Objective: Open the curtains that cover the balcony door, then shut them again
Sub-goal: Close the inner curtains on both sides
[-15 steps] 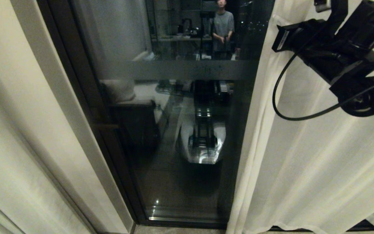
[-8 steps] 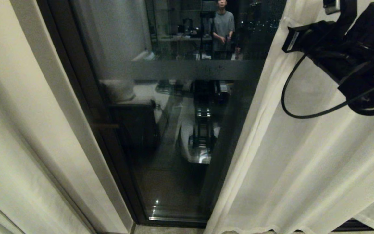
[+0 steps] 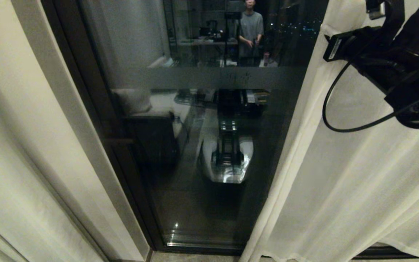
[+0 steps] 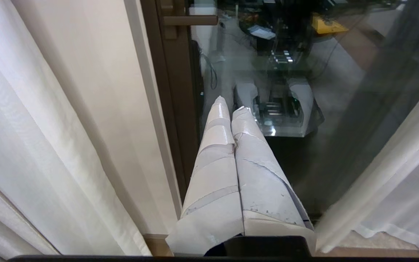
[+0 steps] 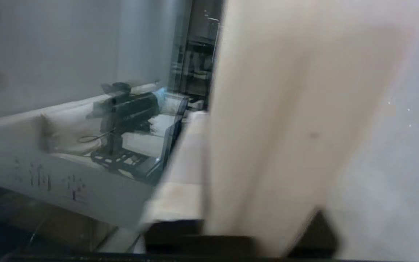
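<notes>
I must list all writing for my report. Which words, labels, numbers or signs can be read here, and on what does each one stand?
Dark characters on the frosted band of the balcony door: blurred, not readable.
White label on the right arm's wrist camera: too small to read.
No other text is visible, and none on the curtains.

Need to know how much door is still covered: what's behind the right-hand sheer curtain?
Behind the sheer curtain the balcony door continues; only a dark strip of its bottom frame shows under the hem. The glass there is covered. The right gripper is at the curtain's edge, up high.
</notes>
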{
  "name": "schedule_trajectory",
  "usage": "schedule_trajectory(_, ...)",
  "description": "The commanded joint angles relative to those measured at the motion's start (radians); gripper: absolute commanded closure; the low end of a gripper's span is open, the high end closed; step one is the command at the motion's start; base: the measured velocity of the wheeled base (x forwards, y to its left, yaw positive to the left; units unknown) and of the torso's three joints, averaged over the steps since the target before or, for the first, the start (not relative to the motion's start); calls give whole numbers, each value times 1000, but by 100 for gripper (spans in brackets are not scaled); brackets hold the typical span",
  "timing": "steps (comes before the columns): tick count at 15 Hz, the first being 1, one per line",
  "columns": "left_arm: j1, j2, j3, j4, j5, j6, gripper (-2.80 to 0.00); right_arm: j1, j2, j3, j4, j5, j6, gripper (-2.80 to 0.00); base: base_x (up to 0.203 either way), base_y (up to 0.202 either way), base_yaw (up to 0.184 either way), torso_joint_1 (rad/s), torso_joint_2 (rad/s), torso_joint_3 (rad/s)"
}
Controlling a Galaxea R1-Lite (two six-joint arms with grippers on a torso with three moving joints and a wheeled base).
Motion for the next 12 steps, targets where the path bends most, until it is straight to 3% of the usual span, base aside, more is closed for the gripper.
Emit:
schedule_trajectory(1, 1, 0, 0, -1, 0, 0, 0, -4, -26, 8, -5, 1, -1, -280, 0, 0, 0, 0, 0, 0)
schedule_trajectory(6, 1, 0, 0, -1, 0, 0, 0, -34, -221, 167, 34, 3, 1, -280, 0, 0, 0, 0, 0, 0)
schedule_trajectory(12, 1, 0, 0, -1, 0, 0, 0, -79, -771, 715, 91, 1, 4, -280, 0, 0, 0, 0, 0, 0)
